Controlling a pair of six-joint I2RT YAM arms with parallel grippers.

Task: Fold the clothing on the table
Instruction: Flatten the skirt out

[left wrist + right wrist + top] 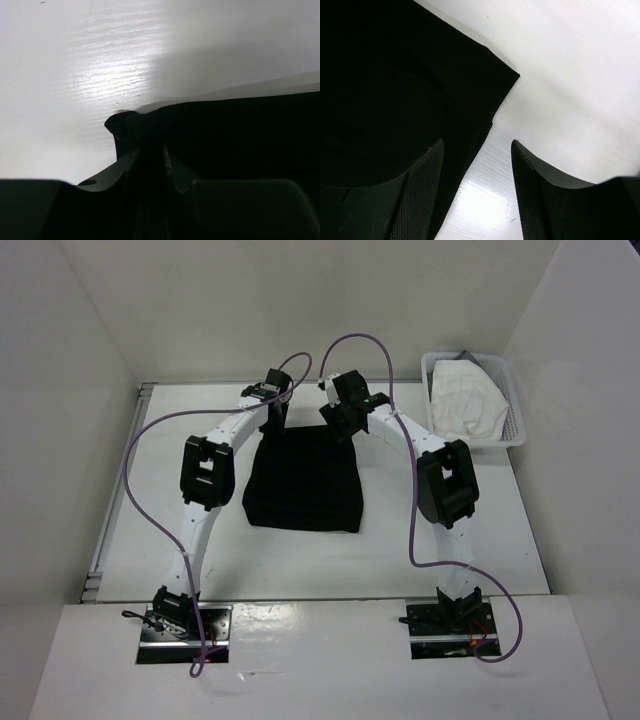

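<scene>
Two arms work at the clothing (305, 480) lying flat in the middle of the table (300, 565): left fingers (114, 171) pinch one bunched corner, right fingers (421, 192) stand wide, straddling another corner's edge.

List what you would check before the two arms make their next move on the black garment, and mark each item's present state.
1. Left gripper holding the clothing at its corner: ok, the fingers are closed on bunched fabric.
2. Right gripper holding the other far corner: not ok, the jaws are open, one finger over fabric, the other over the table.
3. Clothing lying flat: ok in the top view.
4. Basket with the white cloth apart from the clothing: ok.
5. Firmness of the left grip: cannot tell, black on black.
</scene>
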